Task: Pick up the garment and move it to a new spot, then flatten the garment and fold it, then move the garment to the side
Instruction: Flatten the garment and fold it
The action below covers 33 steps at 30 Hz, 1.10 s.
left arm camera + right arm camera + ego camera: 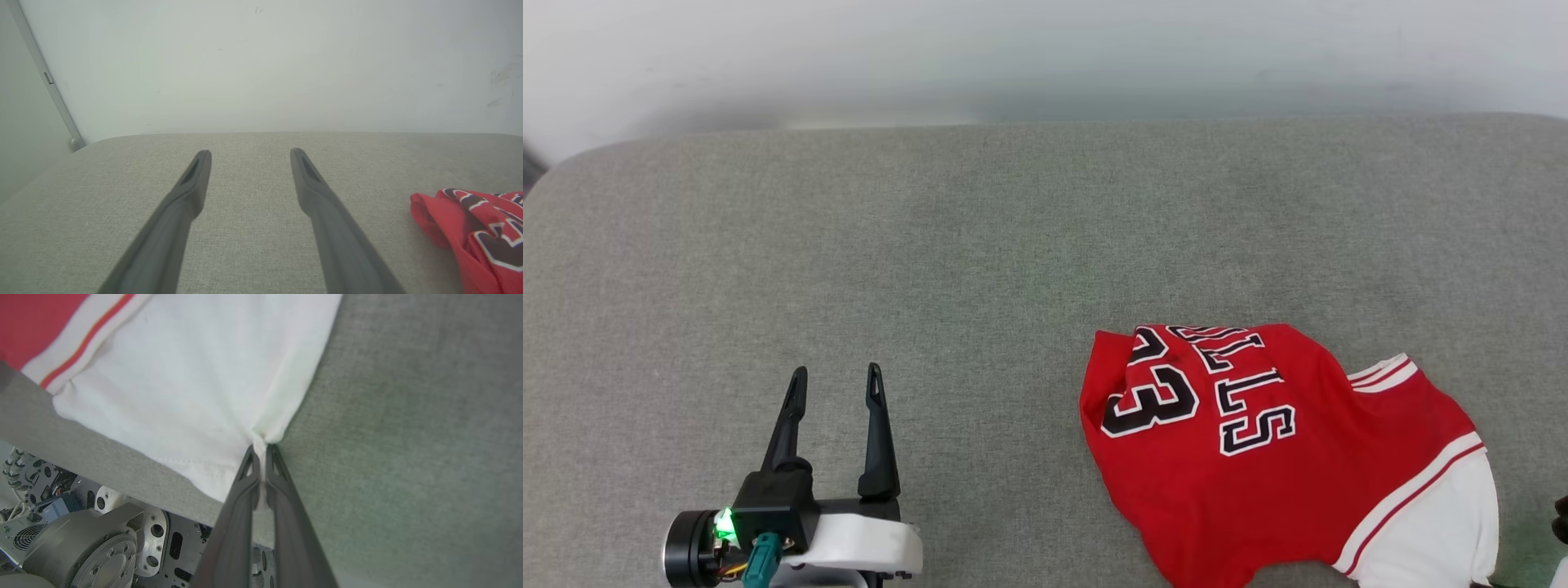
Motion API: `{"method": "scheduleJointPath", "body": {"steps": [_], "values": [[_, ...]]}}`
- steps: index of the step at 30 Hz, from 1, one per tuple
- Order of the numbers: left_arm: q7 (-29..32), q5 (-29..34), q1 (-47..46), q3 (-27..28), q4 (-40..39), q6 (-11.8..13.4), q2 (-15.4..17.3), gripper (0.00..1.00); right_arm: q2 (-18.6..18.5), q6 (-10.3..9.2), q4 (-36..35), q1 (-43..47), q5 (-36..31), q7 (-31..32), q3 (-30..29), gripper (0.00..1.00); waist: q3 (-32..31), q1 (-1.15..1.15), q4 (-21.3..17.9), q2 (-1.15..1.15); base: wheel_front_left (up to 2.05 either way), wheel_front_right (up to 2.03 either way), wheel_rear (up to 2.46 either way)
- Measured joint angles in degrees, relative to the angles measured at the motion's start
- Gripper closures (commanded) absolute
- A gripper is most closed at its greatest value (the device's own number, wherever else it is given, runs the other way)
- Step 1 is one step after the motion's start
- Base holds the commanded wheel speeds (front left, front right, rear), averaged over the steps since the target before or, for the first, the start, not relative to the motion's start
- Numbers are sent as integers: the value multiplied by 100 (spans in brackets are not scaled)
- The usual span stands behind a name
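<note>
The garment, a red jersey with black, white-edged lettering and a "23", lies crumpled on the grey cloth-covered desk. It sits in the near right part of the head view, its print turned sideways and partly folded over on itself. Its white sleeve trails toward the desk's near edge. The right gripper has its jaws clenched on a pinch of that sleeve close to the hem, just beside the desk's edge. The cloth puckers into a small peak where the tips bite, which suggests a thin fold is caught rather than a thick bunch. The left gripper is held well above bare desk, well to the left of the garment, its jaws released and spread wide with nothing between them. In the left wrist view the red bundle lies off to the right, apart from the fingers. The step in hand looks like the first one: the grasp for the pick-up is made, but most of the garment rests on the desk. The next move probably calls for letting go of the sleeve and raising the right arm clear, with the jersey left lying on the desk. The jersey would still have to be carried toward the open stretch of desk in the middle or to the left. Held by one point on a sleeve, the jersey would likely hang long and drag, and so small a pinch could slip. A slow lift seems wise once the jersey is gripped again, with the free left gripper ready to take a second hold for flattening.
</note>
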Motion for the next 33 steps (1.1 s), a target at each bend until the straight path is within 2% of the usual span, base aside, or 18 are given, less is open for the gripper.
{"method": "scheduleJointPath", "body": {"steps": [1, 2, 3, 8, 11, 14, 19, 24, 28, 33], "values": [[0, 0, 2, 0, 25, -1, 1, 0, 75, 0, 76, 26, -63, -60, -46, 100, -15, 0, -2, 0, 0, 0, 0], [0, 2, 12, 8, 40, -8, 1, 0, 127, 0, 136, 40, -137, -162, -107, 87, -37, 0, -4, 0, 0, 0, 0], [0, 23, 32, 11, 52, -16, 1, 0, 183, 1, 190, 51, -212, -305, -204, 1, -65, 0, -9, 0, 0, 0, 0], [0, 142, 97, 127, 102, -68, 2, 0, 209, -7, 192, -105, -854, -1048, -859, 0, -247, 0, -27, 0, 0, 0, 0], [0, 196, 117, 190, 102, -102, 3, 0, 255, -7, 143, -263, -1405, -1596, -1445, 0, -340, 0, -50, 0, 0, 0, 0], [0, 245, 127, 220, 99, -152, 7, 0, 590, -7, 120, -334, -2060, -2101, -2120, 0, -402, 0, -68, 0, 0, 0, 0], [0, 297, 85, 215, 120, -220, 16, 0, 1636, -5, -93, -204, -3366, -2528, -3461, 0, -419, 0, -40, 0, 0, 0, 0], [0, 336, -108, 245, 192, -301, 76, 0, 2989, -7, -776, 353, -4916, -2619, -4819, 0, -379, 0, 2, 0, 0, 0, 0], [0, 333, -410, 264, 303, -428, 186, 0, 3905, -7, -1494, 898, -5694, -2636, -5409, 0, -319, 0, 28, 0, 0, 0, 0], [0, 233, -1150, 205, 509, -829, 363, 0, 4606, -5, -2229, 1344, -6121, -2639, -5755, 0, -226, 0, 33, 0, 0, 0, 0]]}}
